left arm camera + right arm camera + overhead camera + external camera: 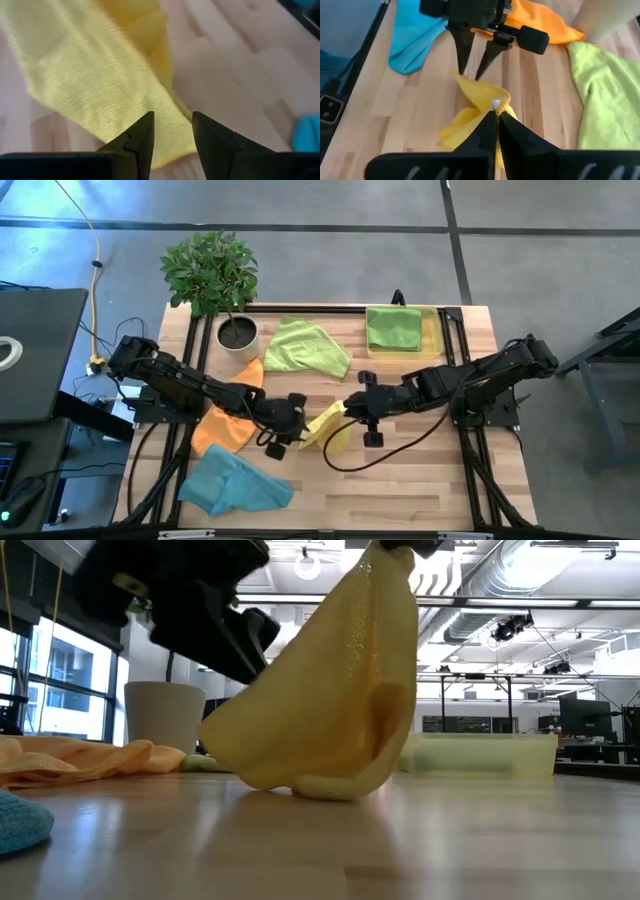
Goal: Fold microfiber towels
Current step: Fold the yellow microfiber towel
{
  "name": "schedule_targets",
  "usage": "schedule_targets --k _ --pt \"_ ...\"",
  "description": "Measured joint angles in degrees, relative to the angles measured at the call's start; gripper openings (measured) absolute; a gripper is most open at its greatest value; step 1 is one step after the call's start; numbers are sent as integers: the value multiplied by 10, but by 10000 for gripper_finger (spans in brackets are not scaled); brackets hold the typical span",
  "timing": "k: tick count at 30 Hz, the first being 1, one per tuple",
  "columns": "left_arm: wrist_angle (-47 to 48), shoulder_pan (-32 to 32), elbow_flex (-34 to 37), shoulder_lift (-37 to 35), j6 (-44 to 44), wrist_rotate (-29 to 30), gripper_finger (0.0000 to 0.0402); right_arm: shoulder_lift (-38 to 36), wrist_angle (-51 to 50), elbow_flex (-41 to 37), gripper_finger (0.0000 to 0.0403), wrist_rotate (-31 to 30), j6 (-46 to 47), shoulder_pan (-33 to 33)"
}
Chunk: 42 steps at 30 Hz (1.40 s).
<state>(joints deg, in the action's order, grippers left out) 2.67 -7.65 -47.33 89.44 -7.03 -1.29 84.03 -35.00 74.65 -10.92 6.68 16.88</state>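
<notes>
Both end effectors meet at the yellow towel [333,430]: right [496,114] pinching it, left [470,76] parted beside it.

Microfiber towels — five are counted: one yellow towel [332,427], one orange towel [222,425], one light blue towel [233,483], and two lime green towels, one loose [305,347], one folded [393,328]. One translucent yellow tray [433,340] and one potted plant [215,280] are listed — all on one tabletop [400,480].
</notes>
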Motion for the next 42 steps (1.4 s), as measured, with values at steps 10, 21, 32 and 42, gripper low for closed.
schedule_targets --k 10,21,32,42 --pt "-3 1 0 39 100 17 113 0 0 0 0 -24 23 0" --pt "-32 1 0 59 137 -35 145 0 0 0 0 -25 24 0" --pt "-47 1 0 87 198 20 86 5 -4 -6 0 -57 24 0" --pt "3 1 -1 37 186 54 6 28 -58 -6 0 -64 24 5"
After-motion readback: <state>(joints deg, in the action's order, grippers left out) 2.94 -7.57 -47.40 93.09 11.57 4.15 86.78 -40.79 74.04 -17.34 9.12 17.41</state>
